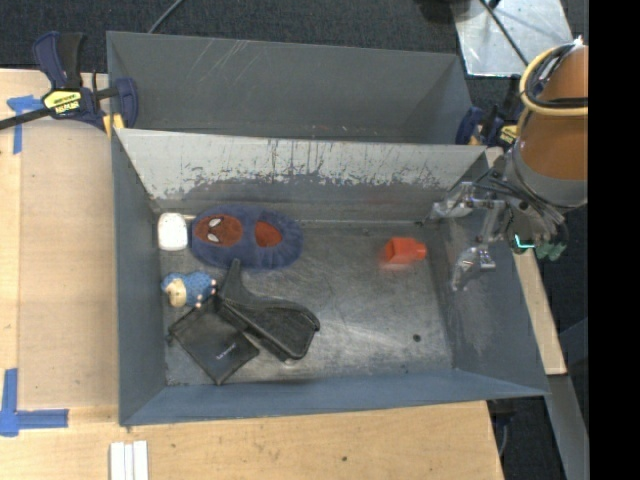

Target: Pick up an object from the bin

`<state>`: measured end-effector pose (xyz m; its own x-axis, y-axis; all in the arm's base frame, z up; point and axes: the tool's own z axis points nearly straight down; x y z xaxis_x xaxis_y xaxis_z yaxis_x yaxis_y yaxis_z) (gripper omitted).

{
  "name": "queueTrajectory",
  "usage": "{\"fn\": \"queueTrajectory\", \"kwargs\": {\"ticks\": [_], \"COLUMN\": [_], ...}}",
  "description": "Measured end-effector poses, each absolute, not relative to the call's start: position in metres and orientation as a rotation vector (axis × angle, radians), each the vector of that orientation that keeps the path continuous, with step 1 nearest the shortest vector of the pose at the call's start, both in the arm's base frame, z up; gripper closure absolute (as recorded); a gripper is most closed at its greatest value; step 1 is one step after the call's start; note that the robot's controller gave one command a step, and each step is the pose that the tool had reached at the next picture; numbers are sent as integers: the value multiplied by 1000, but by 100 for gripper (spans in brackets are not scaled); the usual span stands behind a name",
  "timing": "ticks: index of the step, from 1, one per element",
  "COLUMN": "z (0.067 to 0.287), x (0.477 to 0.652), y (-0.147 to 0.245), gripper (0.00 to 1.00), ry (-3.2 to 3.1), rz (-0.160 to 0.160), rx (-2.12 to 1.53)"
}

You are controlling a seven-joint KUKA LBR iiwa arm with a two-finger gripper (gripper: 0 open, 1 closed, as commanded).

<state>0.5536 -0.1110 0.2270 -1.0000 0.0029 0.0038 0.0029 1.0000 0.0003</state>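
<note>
My gripper point(457, 240) hangs over the bin's right slope, open, with nothing between its fingers. Nearest to it, a little to its left, a small orange block point(403, 252) lies on the bin floor, apart from the fingertips. Further left, against the back wall, lies a blue plush slipper point(246, 239) with a red face on it.
At the left end a white cap-like piece point(172, 232) sits by the slipper, with a small blue and cream toy point(187, 288) below it. A black flat tool point(268, 325) and a black square pad point(213, 348) lie at front left. The arm's orange cover stands beyond the right rim.
</note>
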Motion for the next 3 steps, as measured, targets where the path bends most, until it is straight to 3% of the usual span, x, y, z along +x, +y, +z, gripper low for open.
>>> {"fn": "queueTrajectory", "kwargs": {"ticks": [1, 2, 3], "z": [83, 88, 255], "x": [602, 604, 600], "y": [-119, -119, -95], "gripper": [0, 100, 100], "ry": [-3136, -3143, -3155], "rz": [-2, 1, 3], "rx": [-92, -88, -6]}}
